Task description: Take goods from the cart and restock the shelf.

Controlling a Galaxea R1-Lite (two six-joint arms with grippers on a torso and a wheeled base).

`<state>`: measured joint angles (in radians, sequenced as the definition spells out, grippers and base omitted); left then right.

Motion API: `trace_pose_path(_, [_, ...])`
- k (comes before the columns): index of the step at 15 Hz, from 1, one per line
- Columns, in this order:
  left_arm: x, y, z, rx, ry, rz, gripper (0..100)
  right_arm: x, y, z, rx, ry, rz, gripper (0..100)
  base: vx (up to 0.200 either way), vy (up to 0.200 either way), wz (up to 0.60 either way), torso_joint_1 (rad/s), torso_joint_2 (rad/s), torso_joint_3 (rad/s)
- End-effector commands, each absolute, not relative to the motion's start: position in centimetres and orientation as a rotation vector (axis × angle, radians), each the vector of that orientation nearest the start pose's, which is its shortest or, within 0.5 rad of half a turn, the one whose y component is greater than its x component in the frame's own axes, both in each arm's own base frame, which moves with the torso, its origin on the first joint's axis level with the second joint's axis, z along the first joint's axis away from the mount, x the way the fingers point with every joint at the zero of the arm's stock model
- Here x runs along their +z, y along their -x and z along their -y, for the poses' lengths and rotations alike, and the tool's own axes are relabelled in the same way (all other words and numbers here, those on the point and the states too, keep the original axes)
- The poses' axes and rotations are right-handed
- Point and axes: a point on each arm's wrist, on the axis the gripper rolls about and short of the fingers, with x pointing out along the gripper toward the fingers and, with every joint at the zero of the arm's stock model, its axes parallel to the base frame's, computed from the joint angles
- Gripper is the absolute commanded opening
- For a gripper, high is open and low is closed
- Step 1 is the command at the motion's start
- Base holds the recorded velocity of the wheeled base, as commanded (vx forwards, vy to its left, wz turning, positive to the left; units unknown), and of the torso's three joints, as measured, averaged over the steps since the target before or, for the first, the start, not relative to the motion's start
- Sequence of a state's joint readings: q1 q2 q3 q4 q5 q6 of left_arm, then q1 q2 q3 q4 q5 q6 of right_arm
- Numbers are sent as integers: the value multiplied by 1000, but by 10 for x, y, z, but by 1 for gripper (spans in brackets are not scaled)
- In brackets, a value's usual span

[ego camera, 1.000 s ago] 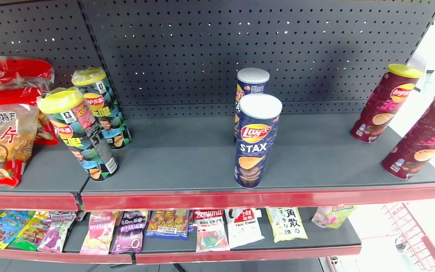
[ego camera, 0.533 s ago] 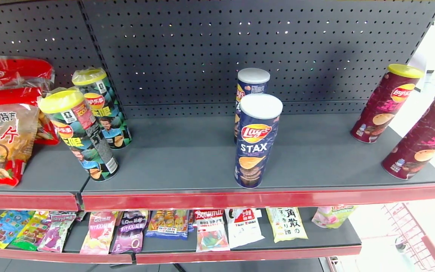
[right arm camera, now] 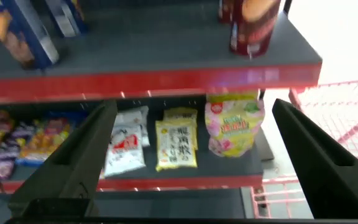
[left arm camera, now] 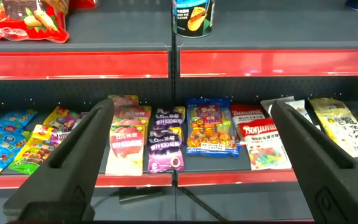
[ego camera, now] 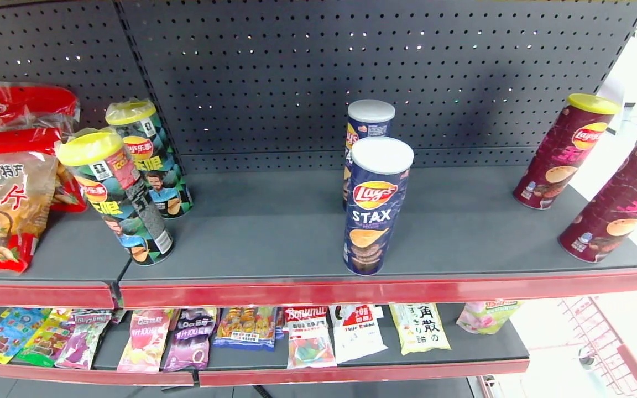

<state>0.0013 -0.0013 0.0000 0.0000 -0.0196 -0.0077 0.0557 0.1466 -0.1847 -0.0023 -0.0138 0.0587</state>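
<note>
- Nothing on the shelves has budged since a second ago.
- My left gripper (left arm camera: 192,107) and right gripper (right arm camera: 194,107) both gape wide, empty, facing candy bags (left arm camera: 210,127).
- Low right of the shelf (ego camera: 274,232) sits the cart (ego camera: 611,342), cut off, contents hidden.

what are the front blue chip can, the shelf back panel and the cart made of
Front blue chip can: likely paperboard tube, glossy print, pale plastic-looking lid. Back panel: probably painted sheet metal, matte dark grey, rows of punched holes. Cart: seemingly red-coated metal wire, thin grid.
</note>
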Motion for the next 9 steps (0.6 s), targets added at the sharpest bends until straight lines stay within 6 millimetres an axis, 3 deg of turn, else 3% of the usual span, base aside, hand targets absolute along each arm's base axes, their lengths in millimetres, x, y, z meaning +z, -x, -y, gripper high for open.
trace_pose_path(1, [75, 23, 0, -18, 9, 0, 100, 232, -50, -12, 182, -120, -125, 100, 0, 0, 0, 0, 0, 0])
trace_pose_path(2, [75, 23, 0, -18, 9, 0, 100, 229, -59, -16, 190, -105, -166, 100, 0, 0, 0, 0, 0, 0])
trace_pose_path(5, [75, 23, 0, -18, 9, 0, 100, 212, -112, -33, 188, -64, -394, 100, 0, 0, 0, 0, 0, 0])
trace_pose_path(9, [75, 23, 0, -18, 9, 0, 100, 193, -171, -66, 265, -6, -485, 100, 0, 0, 0, 0, 0, 0])
